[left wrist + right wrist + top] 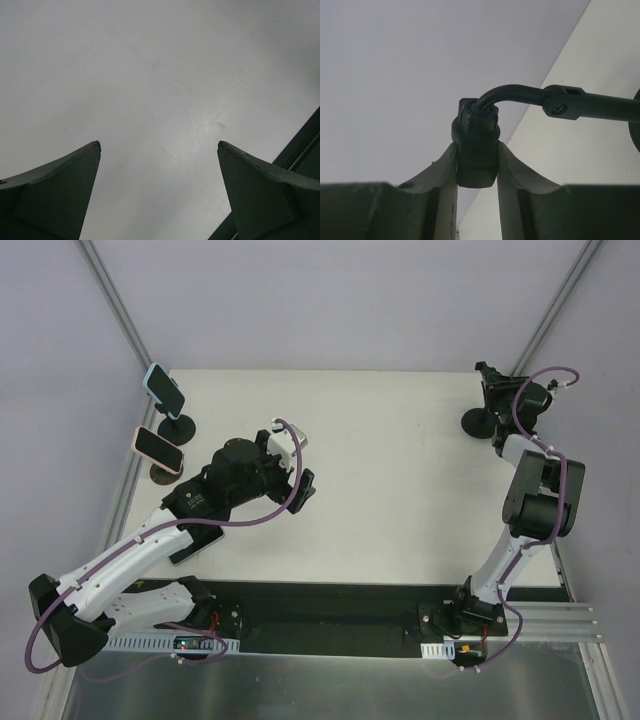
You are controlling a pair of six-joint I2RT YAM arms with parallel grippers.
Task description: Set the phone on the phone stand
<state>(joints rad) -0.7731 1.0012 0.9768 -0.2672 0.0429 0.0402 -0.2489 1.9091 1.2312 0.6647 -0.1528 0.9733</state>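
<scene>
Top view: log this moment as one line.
left claw: open, empty, over table | right claw: shut on stand | blue phone, pink phone: on stands, far left

Left pincer [159,144]: the bottom edge of the left wrist view is cutting off both fingers, leaving only their tapered ends showing.
Right pincer [476,146]: the bottom edge of the right wrist view is cropping its fingers; from above it is blending into the black stand, and its fingers are too small to separate.
Phone stand [476,131]: its rod is running out past the right edge, where only a sliver of the round base is showing; the fingers are hiding the sides of its head.
Dark flat slab [193,543]: the left arm is lying over most of it on the surface [400,500], leaving its nature unclear.
Dark strip [307,147]: the lower right corner is clipping it.
Lower phone [158,446]: it is hiding the stem beneath it.
</scene>
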